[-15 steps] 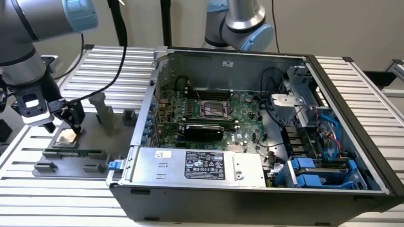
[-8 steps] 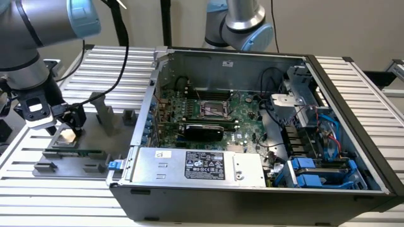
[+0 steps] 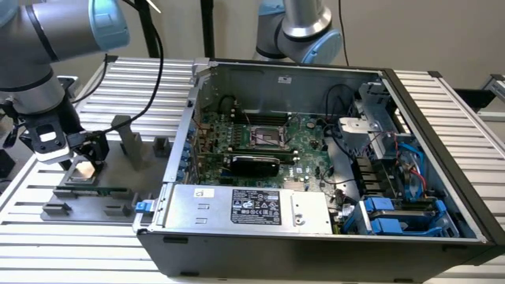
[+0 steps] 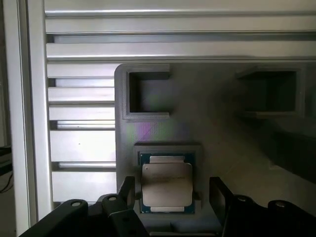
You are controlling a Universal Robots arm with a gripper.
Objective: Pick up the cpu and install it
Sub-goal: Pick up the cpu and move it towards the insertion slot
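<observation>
The cpu [image 3: 82,170], a small square chip with a silver top, lies flat in a recess of the grey fixture plate [image 3: 118,160] at the exterior view's left. My gripper [image 3: 85,161] hangs straight over it, low and open. In the wrist view the cpu [image 4: 166,183] sits between the two black fingers [image 4: 127,190], one on each side with a gap to the chip's edges. Nothing is held. Inside the open computer case, the motherboard's socket [image 3: 268,137] shows as a dark square frame.
A long green memory stick [image 3: 94,191] lies on the fixture plate in front of the cpu. Grey upright holders [image 3: 130,142] stand beside my gripper. The case wall [image 3: 177,148] rises just past the plate. A silver power supply [image 3: 252,207] fills the case's front. A second arm [image 3: 300,29] stands behind.
</observation>
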